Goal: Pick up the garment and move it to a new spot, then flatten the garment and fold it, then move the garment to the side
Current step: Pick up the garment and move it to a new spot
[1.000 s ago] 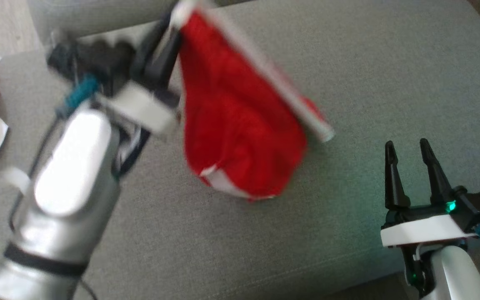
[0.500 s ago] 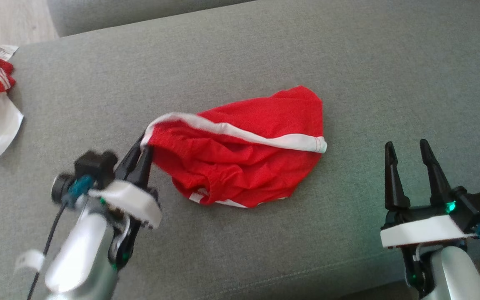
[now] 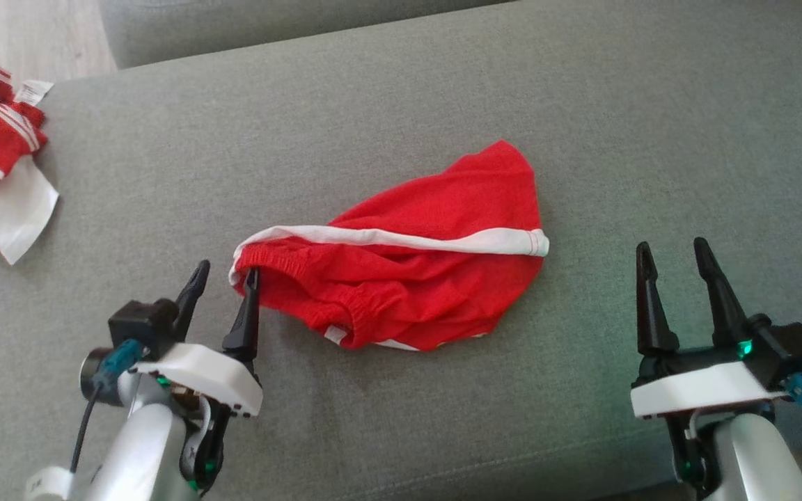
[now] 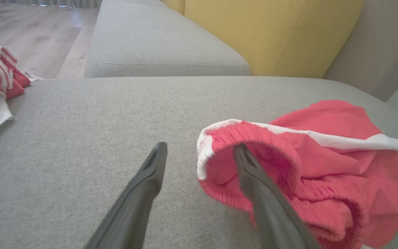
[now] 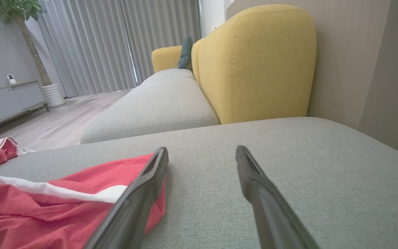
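The left gripper [image 3: 227, 268] is open and grips nothing, its right finger against the near end of the shorts [image 3: 415, 292]. They lie crumpled on the cushion [image 3: 401, 104], stretching away to its right. Past their far end the right gripper [image 3: 672, 245] hovers open and empty. The move looks done; flattening, folding and setting aside remain.

left tool [image 3: 227, 270] opened, garment [image 3: 429, 292] released

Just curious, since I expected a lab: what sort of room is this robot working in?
Most likely a home living room: a grey sofa with a yellow backrest, floor-length curtains and a potted plant.
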### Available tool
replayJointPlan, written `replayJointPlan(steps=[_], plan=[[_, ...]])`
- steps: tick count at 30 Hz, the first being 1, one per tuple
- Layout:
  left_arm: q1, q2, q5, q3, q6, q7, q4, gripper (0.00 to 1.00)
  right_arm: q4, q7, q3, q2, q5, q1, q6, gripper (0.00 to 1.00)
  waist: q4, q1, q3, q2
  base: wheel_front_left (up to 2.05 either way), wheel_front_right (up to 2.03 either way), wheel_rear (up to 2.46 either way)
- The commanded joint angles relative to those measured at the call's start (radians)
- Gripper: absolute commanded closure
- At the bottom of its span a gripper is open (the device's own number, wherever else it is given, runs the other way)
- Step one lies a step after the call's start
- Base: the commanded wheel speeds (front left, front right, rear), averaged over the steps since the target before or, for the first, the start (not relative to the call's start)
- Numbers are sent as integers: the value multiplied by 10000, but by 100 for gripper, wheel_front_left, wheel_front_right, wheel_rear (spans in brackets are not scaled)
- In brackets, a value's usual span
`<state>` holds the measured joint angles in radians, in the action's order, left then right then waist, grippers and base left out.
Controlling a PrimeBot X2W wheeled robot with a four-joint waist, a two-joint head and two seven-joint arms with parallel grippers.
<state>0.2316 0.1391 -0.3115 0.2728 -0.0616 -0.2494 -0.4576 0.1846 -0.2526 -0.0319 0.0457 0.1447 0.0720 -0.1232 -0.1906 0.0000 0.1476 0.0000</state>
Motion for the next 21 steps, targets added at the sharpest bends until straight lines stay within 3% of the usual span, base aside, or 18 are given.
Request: replayJointPlan(steps=[1,10,21], plan=[[143,59,97,-464,-24,-123,374,0,-253,-92,-247,45,-89,192,-75,0,43,0,-66,0,0,0,0],[-776,-481,73,-1344,-206,-123,1145,0,-81,-92,-216,45,-174,56,-75,0,292,0,-565,0,0,0,0],[-1928,-869,202,-1776,430,-124,2221,0,99,-92,-196,45,-420,-51,-75,0,686,0,-1281,0,0,0,0]])
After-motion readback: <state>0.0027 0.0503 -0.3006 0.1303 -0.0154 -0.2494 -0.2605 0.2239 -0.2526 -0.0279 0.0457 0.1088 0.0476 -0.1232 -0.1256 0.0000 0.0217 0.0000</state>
